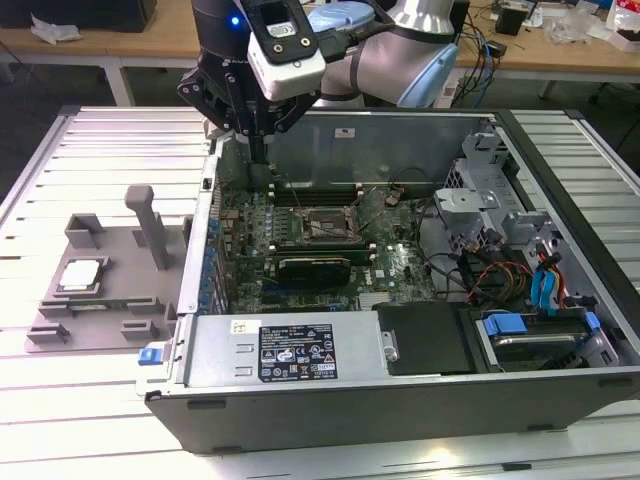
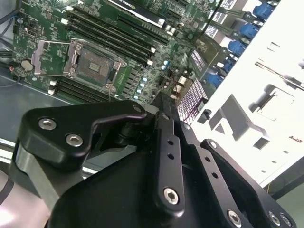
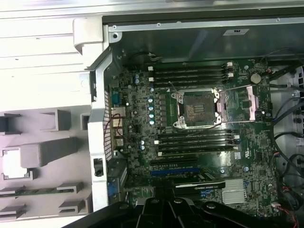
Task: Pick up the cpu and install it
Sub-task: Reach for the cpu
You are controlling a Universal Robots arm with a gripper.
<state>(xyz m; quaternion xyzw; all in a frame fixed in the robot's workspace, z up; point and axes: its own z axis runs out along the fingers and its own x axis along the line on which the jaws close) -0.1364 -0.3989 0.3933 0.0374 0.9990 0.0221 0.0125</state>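
The cpu (image 1: 82, 275), a flat silver square, lies in a pocket of the grey tray (image 1: 100, 310) on the exterior view's left, outside the computer case. In the first wrist view the cpu (image 3: 13, 166) shows as a pale square in that tray. The motherboard socket (image 1: 318, 226) is bare, with its metal load plate (image 3: 247, 102) swung open; the socket (image 2: 92, 64) also appears in the second wrist view. My gripper (image 1: 260, 158) hangs above the case's far corner near the tray side. Its black fingers (image 2: 164, 118) are shut with nothing between them.
The open case wall (image 1: 200, 250) stands between tray and motherboard. An upright grey post (image 1: 148, 225) rises from the tray. Memory slots (image 3: 190, 76) flank the socket. A drive cage (image 1: 480, 190), cables (image 1: 500, 275) and a power supply (image 1: 290, 350) fill the case's other parts.
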